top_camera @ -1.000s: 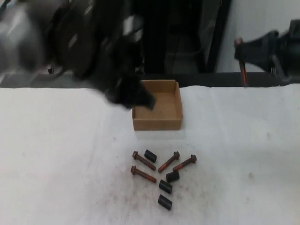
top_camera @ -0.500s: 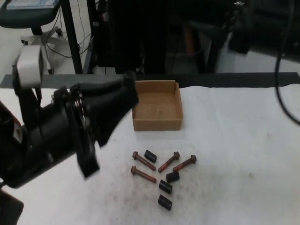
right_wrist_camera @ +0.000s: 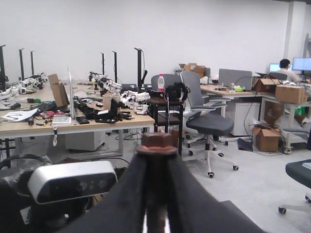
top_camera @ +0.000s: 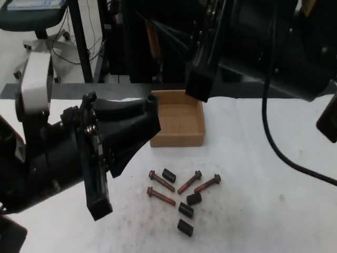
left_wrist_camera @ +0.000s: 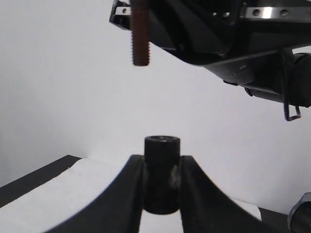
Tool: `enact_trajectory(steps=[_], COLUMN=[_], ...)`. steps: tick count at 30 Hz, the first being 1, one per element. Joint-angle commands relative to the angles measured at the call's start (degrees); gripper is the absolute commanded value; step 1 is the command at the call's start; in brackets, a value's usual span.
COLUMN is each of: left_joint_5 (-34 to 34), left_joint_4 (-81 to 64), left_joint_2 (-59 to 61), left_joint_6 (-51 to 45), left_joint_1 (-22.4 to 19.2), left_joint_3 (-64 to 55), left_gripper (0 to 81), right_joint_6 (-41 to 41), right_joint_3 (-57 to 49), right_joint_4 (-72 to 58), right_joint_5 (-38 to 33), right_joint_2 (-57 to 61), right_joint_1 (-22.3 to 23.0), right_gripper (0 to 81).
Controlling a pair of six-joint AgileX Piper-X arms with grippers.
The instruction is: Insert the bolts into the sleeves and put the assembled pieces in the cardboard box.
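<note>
The bench point(top_camera: 274, 174), under a white cloth with dark smudges near its middle, carries all the loose parts. In the high view the left arm point(top_camera: 79, 158) looms over the bench's left side, its front end pointing toward the cardboard box point(top_camera: 179, 121). The right arm point(top_camera: 253, 42) hangs across the far right, above the bench. The box stands open-topped at the far middle of the bench, and the left arm covers one of its corners in that picture.

The left hand point(left_wrist_camera: 162, 170) is pinching a black sleeve point(left_wrist_camera: 162, 147) between its two fingers, holding it upright with the bore facing up. The right hand point(right_wrist_camera: 156, 162) is pressed onto a rusty bolt point(right_wrist_camera: 156, 142), with its fingers on the shank and the hex head sticking out past the fingertips. In the left wrist view that bolt point(left_wrist_camera: 139, 34) hangs threaded end down, above the held sleeve and apart from it, not in the bore.

Nearer than the box, four loose bolts point(top_camera: 189, 182) lie flat in a cluster on the cloth. Four loose sleeves point(top_camera: 185, 210) lie with them: one at the cluster's far side just beside a bolt, and three at its near side.
</note>
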Motion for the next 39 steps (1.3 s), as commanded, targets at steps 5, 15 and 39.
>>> enact_trajectory(steps=[5, 15, 39], left_joint_5=[-10.4, -11.9, -10.1], left_joint_4=[-7.0, -7.8, -8.1], left_joint_2=[0.1, 0.1, 0.1], left_joint_6=[-2.2, -3.0, -4.3], left_joint_1=[-0.3, -0.3, -0.3], left_joint_3=[-0.5, -0.5, -0.8], left_gripper=[0.3, 0.3, 0.3], right_joint_6=[-0.2, -0.2, 0.5], right_joint_3=[-0.3, -0.3, -0.3], right_joint_4=[-3.1, -2.9, -9.9], right_joint_5=[0.4, 0.9, 3.0], right_joint_2=[0.4, 0.4, 5.5], right_joint_1=[0.7, 2.3, 2.5], right_gripper=[0.8, 0.8, 0.8])
